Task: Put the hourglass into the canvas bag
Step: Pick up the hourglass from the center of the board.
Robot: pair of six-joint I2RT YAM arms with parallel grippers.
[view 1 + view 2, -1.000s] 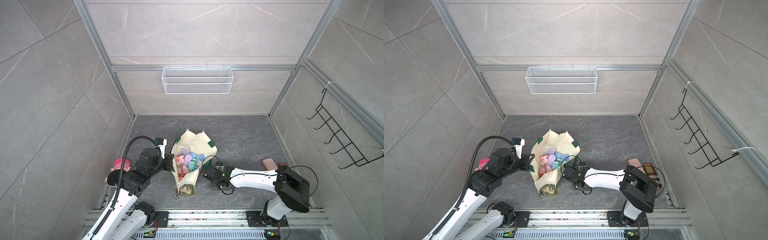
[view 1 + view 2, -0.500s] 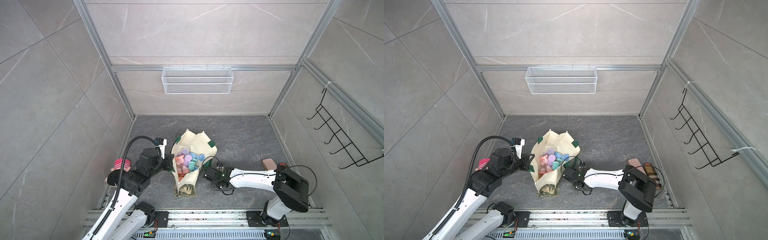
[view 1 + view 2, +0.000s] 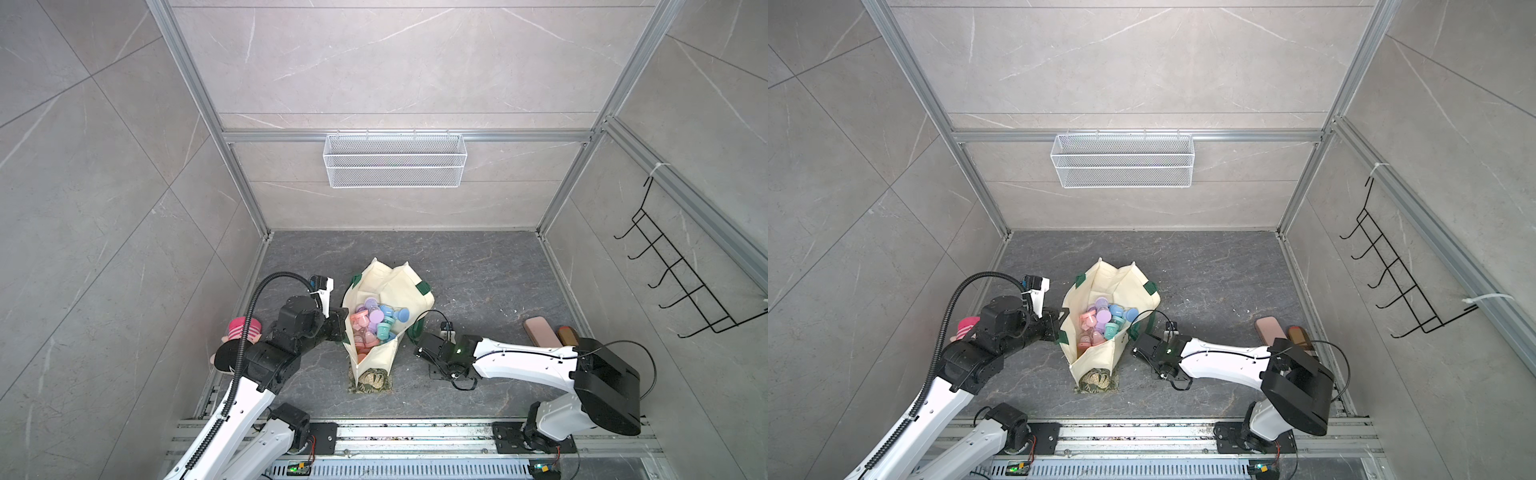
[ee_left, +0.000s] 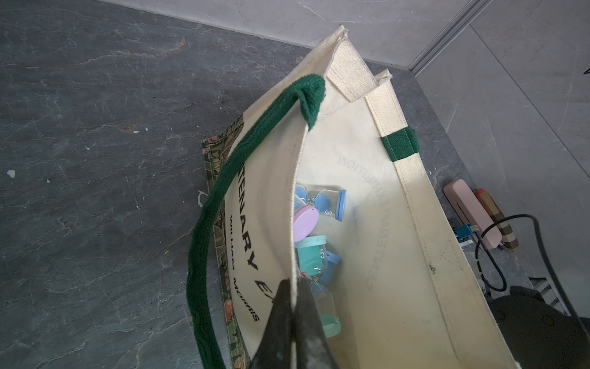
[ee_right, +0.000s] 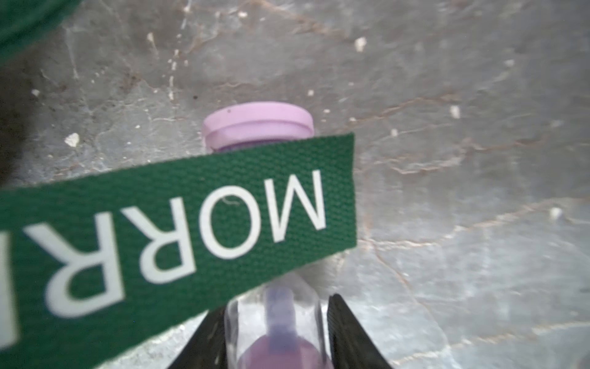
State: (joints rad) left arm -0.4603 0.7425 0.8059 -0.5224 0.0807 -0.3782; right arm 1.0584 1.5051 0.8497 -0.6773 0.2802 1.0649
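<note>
The cream canvas bag [image 3: 411, 286] [image 3: 1133, 286] stands open on the floor with several pastel hourglasses [image 3: 374, 324] inside. My left gripper [image 3: 343, 324] [image 4: 293, 284] is shut on the bag's near rim [image 4: 295, 191], one finger on each side of the cloth. Beside the bag, low at the floor, is my right gripper [image 3: 417, 349] [image 5: 274, 306]. It is shut on the glass of a purple hourglass [image 5: 258, 123] lying on the floor. The bag's green strap [image 5: 191, 217] with white "MORR" letters lies across this hourglass. In both top views the hourglass is hidden.
A pink plush doll [image 3: 243, 330] lies by the left wall behind my left arm. A pink case [image 3: 540, 330] and a brown object [image 3: 567, 334] lie by the right wall. A wire basket [image 3: 395, 160] hangs on the back wall, a hook rack [image 3: 681, 286] on the right wall.
My right gripper's jaws have drawn in onto the purple hourglass. My right arm has shifted a little to the right; my left arm and the bag stay where they were.
</note>
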